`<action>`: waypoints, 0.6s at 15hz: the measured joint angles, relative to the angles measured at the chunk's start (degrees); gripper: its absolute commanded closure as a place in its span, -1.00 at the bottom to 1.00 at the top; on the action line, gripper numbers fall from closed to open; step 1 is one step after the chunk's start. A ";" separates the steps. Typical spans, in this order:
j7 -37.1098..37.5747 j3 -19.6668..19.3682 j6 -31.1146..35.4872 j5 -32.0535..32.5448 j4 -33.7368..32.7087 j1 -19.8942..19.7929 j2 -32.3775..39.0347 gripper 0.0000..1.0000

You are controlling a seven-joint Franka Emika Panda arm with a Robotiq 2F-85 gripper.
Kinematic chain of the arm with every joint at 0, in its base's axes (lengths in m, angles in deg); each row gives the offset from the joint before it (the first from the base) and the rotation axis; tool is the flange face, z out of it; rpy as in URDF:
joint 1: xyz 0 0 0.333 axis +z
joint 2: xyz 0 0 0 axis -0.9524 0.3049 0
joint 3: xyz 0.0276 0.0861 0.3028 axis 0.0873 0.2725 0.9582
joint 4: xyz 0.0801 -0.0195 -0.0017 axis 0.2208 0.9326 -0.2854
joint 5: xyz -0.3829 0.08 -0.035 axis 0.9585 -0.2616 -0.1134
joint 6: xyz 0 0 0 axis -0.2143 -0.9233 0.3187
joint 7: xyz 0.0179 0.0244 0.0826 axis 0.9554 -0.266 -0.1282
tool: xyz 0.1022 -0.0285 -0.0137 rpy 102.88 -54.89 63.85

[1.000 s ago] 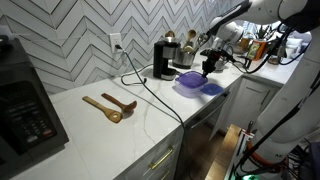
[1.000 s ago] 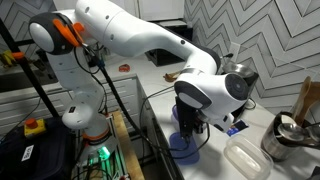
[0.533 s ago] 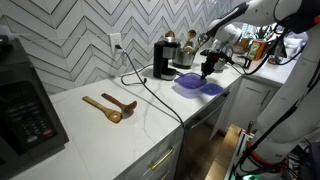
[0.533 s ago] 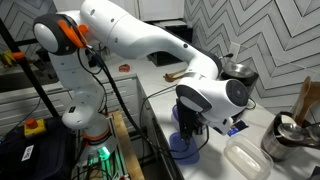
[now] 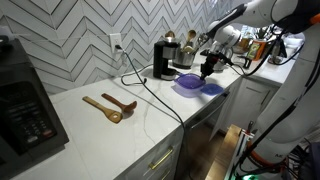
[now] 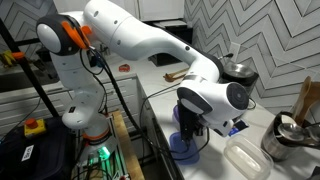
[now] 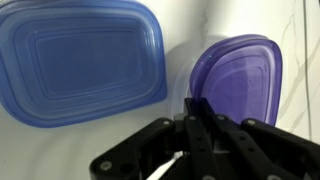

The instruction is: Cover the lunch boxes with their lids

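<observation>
In the wrist view a blue lid (image 7: 75,60) lies flat on the white counter at the left. A purple lid (image 7: 240,80) is at the right and looks tilted. My gripper (image 7: 197,112) has its fingers pressed together at the purple lid's left edge. In an exterior view the gripper (image 5: 208,68) hangs over the purple lid (image 5: 186,82) and the blue lid (image 5: 211,88) at the counter's far end. In an exterior view the gripper (image 6: 190,133) appears in front of a bluish lid (image 6: 184,149). One clear lunch box (image 6: 246,158) sits open beside it; I see another clear box under the purple lid.
Two wooden spoons (image 5: 110,105) lie mid-counter. A coffee maker (image 5: 165,58) with a black cable stands by the tiled wall. A metal utensil holder (image 6: 283,138) stands behind the clear box. A dark appliance (image 5: 25,105) is at the near end of the counter.
</observation>
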 measured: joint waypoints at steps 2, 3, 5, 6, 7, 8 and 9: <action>0.00 0.00 0.41 0.00 0.00 -0.07 0.17 0.96; 0.00 0.00 0.48 0.00 0.00 -0.10 0.25 0.96; 0.00 0.00 0.53 0.00 0.00 -0.14 0.49 0.96; 0.01 0.00 0.55 0.00 0.00 -0.14 0.63 0.96; 0.03 0.00 0.60 0.00 0.00 -0.14 0.74 0.96; 0.05 0.00 0.63 0.00 0.00 -0.15 0.83 0.96; 0.09 0.00 0.66 0.00 0.00 -0.17 0.89 0.96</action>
